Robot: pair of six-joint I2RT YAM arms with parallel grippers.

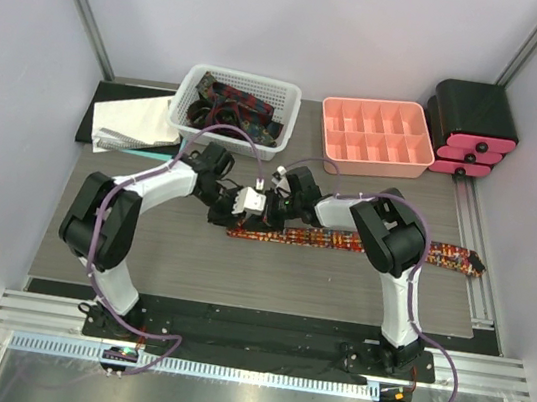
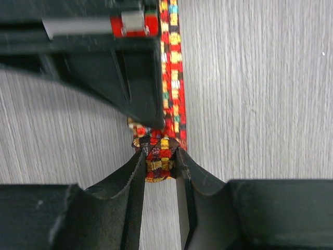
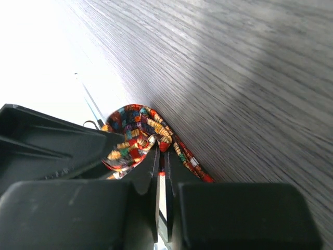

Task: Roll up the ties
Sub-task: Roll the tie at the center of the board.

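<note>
A red tie (image 1: 353,242) with a small yellow-orange print lies stretched left to right across the grey table. Its left end is curled into a small roll (image 2: 157,156). My left gripper (image 2: 159,156) has its fingertips pressed on both sides of that roll, shut on it. In the top view it (image 1: 243,222) sits at the tie's left end. My right gripper (image 3: 162,148) is shut, pinching a fold of the same tie (image 3: 132,125) right beside the roll. In the top view it (image 1: 268,217) almost touches the left gripper. More ties (image 1: 237,105) lie in a basket.
A white basket (image 1: 190,100) stands at the back, left of centre. A pink compartment tray (image 1: 375,162) is beside it, and a black and pink drawer box (image 1: 471,130) is at the back right. White papers (image 1: 133,125) lie at the back left.
</note>
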